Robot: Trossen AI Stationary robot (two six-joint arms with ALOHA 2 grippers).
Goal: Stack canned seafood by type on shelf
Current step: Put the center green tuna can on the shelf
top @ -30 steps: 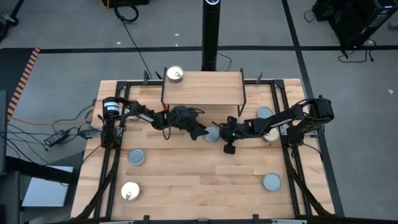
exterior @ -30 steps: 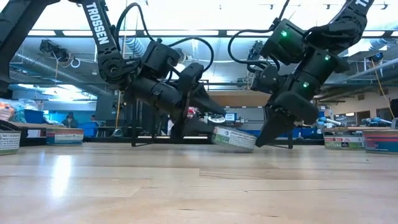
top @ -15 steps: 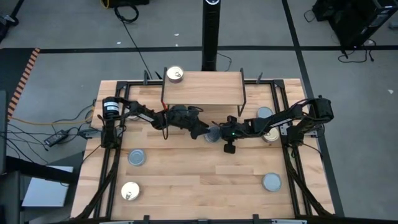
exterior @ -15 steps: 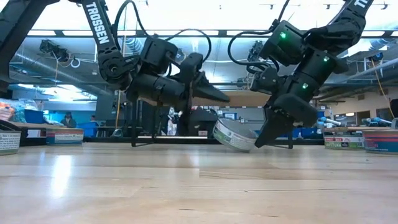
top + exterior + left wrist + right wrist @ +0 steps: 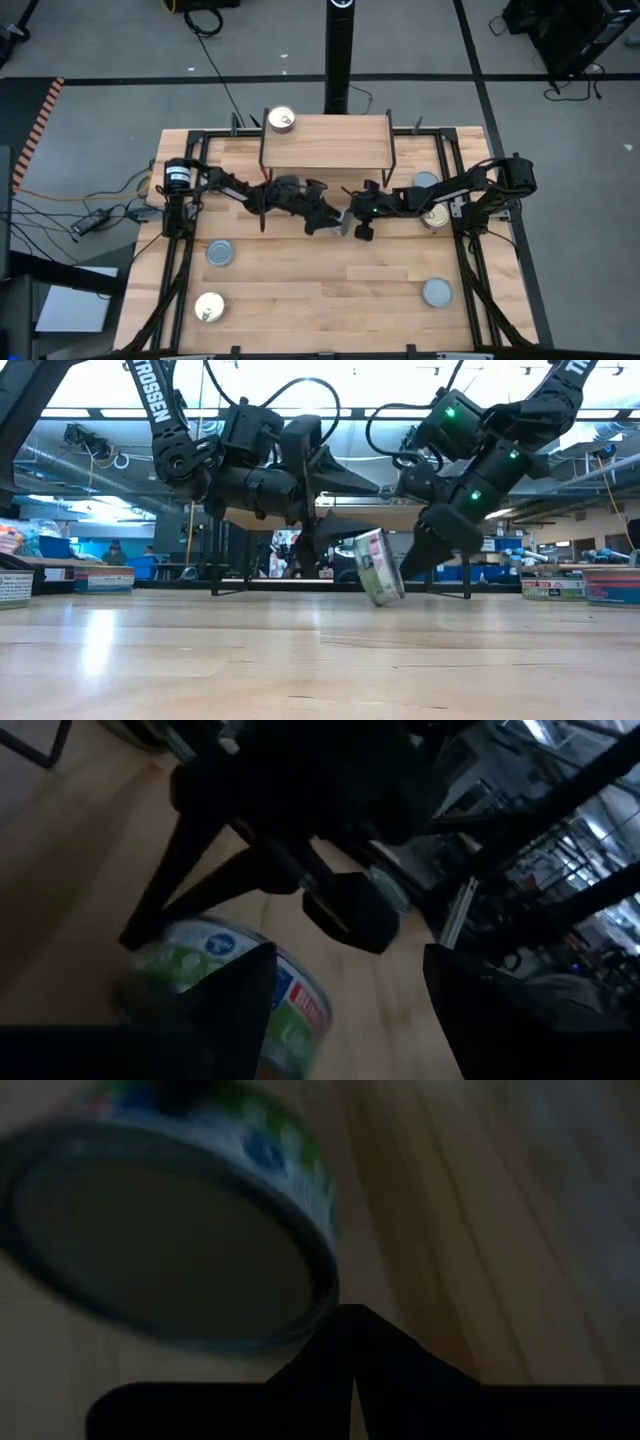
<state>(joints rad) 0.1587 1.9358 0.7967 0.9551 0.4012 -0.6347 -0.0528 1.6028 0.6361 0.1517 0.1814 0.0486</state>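
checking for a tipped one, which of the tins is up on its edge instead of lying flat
The tin at the table's middle, between the left gripper and the shut right gripper. It stands nearly on its rim; the others lie flat, like the gold-lidded tin.

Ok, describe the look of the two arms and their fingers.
Both arms are dark, jointed and looped with black cables. The left arm carries white TROSSEN lettering; the right arm shows small green lights. Each ends in two dark, tapered fingers: left gripper, right gripper.

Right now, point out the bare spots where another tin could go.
Free: most of the shelf beside its one gold-lid tin, and the tabletop's front middle between gold-lid tin and grey-lid tin. Crowded: table centre, both grippers around the tipped tin.
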